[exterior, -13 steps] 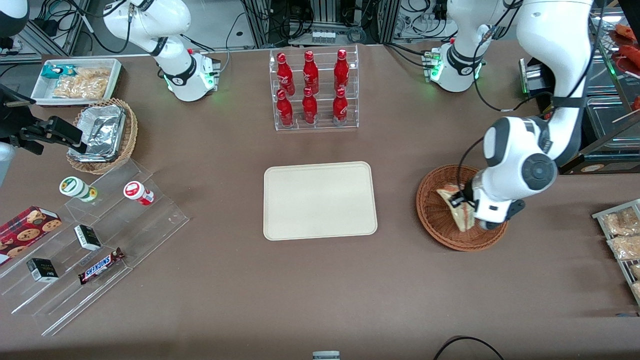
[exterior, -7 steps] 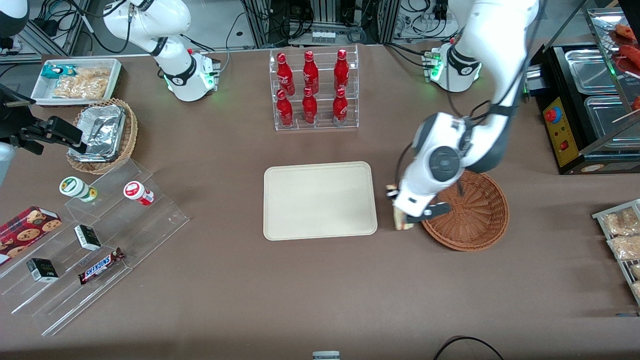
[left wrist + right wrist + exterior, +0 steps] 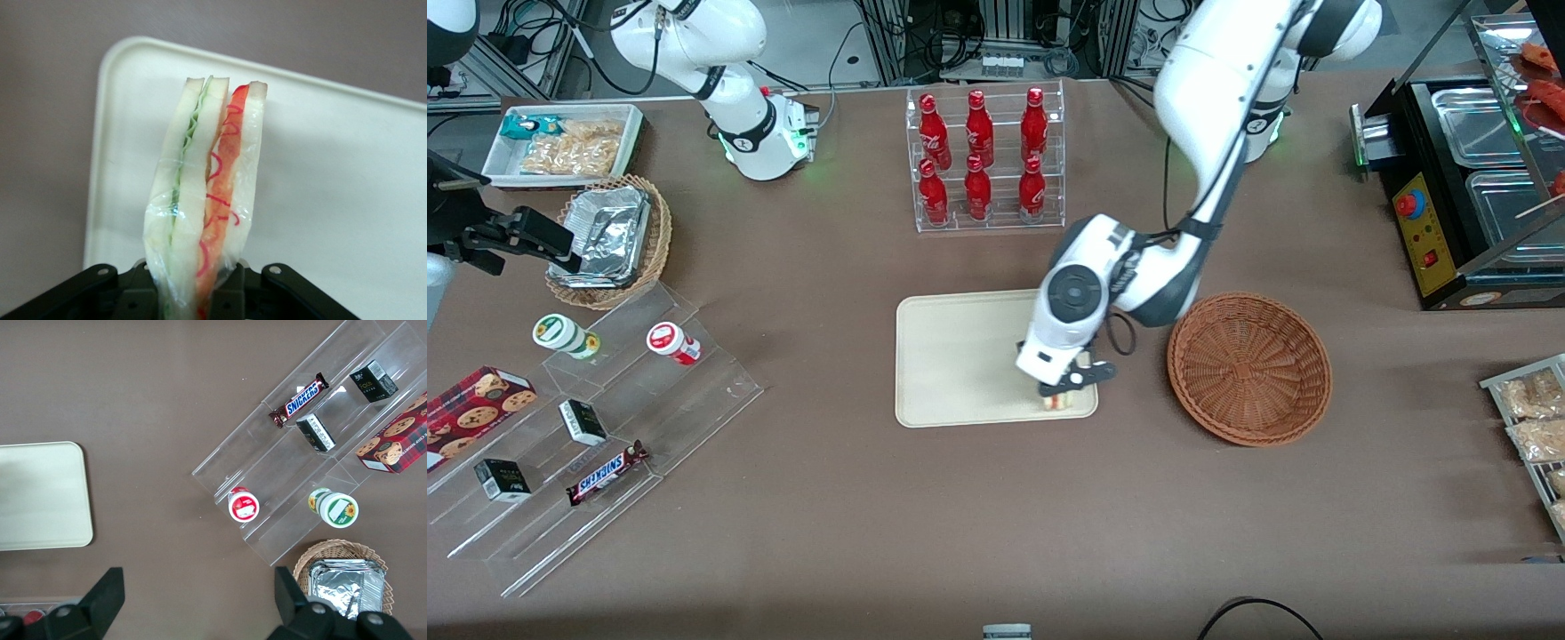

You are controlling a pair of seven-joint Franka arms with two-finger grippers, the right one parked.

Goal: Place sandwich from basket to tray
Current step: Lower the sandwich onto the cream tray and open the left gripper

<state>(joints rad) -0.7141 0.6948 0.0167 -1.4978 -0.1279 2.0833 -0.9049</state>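
Note:
My left gripper [image 3: 1069, 384] hangs over the cream tray [image 3: 960, 356], above its corner nearest the front camera and the basket. It is shut on the sandwich [image 3: 207, 200], a plastic-wrapped white-bread wedge with green and red filling that points away from the fingers [image 3: 230, 293] over the tray [image 3: 333, 180]. In the front view only the sandwich's tip [image 3: 1056, 403] shows below the wrist. The reddish-brown wicker basket [image 3: 1249, 368] stands beside the tray with nothing in it.
A clear rack of red bottles [image 3: 983, 160] stands farther from the front camera than the tray. Toward the parked arm's end are a tan basket with foil [image 3: 609, 240], a white snack bin [image 3: 560, 142] and clear stepped shelves with snacks [image 3: 587, 427]. Packets [image 3: 1529, 418] lie at the working arm's end.
My gripper carried the sandwich sideways from the basket and lowered it over the tray's corner. The basket now holds nothing.

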